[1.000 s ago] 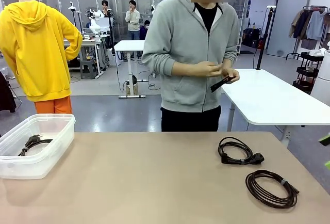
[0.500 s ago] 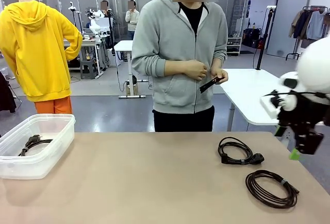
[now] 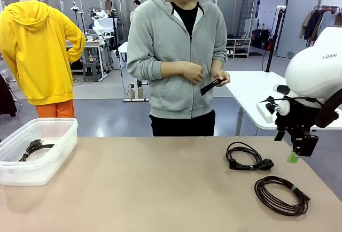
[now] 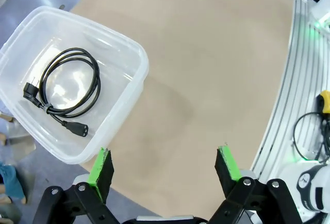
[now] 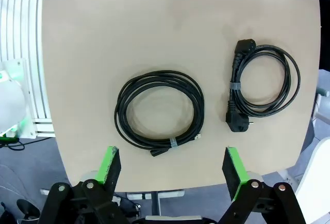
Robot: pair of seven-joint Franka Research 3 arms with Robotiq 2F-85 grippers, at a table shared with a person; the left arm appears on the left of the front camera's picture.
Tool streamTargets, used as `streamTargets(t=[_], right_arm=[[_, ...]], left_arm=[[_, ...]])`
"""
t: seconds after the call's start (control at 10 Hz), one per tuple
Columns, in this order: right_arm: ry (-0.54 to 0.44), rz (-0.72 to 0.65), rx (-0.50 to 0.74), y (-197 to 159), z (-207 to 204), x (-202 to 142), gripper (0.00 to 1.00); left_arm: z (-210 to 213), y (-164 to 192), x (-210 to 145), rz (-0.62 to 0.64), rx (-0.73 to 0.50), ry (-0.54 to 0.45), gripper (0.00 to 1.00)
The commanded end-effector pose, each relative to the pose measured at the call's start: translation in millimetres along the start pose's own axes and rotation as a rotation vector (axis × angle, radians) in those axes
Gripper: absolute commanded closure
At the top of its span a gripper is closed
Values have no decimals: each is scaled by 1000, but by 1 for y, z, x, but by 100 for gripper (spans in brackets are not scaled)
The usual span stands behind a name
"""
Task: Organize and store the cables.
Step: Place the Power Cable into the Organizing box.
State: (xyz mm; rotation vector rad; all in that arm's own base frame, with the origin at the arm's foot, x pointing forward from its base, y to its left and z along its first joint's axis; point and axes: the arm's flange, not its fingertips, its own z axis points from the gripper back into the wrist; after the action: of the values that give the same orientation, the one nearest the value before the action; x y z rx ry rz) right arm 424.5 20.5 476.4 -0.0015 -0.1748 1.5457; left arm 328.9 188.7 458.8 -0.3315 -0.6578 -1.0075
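Hanging above the right end of the tan table (image 3: pixel 160 189), the right gripper (image 3: pixel 297 154) has its 2 green-tipped fingers spread wide apart, and it holds nothing. Below it lie 2 cables, close together but not touching. 1 is a thin black cable wound in a small round coil with a fat plug (image 3: pixel 248 157). The other is a thin dark brown cable wound in a bigger round coil (image 3: pixel 280 194), and it lies nearer, close to the right edge of the table. The fingers touch neither coil. The left gripper (image 4: pixel 164 167) is spread wide too, with nothing between its fingers. It hangs over the left end of the table, beside a see-through plastic box (image 4: pixel 139 74). 1 more black coiled cable (image 4: pixel 67 113) lies flat on the bottom of that box. At the far side of the table stands a person in a grey hooded top (image 3: pixel 176 55). Both hands hold a small flat black thing (image 3: pixel 212 86) at the tummy
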Motion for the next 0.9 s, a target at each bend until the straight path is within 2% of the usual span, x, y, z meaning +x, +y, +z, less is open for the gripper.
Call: streamTargets(t=[0.0, 0.2, 0.4, 0.5, 0.8], right_arm=[[4, 5, 1, 7, 2, 0, 0], [14, -8, 38, -15, -12, 1, 0], [10, 1, 17, -44, -43, 6, 0], [40, -11, 29, -58, -58, 8, 0], [-37, 16, 48, -86, -103, 10, 0]], left_arm=[[0, 2, 4, 22, 9, -10, 0], [0, 2, 4, 22, 9, -10, 0], [0, 2, 4, 22, 9, -10, 0], [0, 2, 4, 22, 9, -10, 0], [0, 2, 4, 22, 9, -10, 0]])
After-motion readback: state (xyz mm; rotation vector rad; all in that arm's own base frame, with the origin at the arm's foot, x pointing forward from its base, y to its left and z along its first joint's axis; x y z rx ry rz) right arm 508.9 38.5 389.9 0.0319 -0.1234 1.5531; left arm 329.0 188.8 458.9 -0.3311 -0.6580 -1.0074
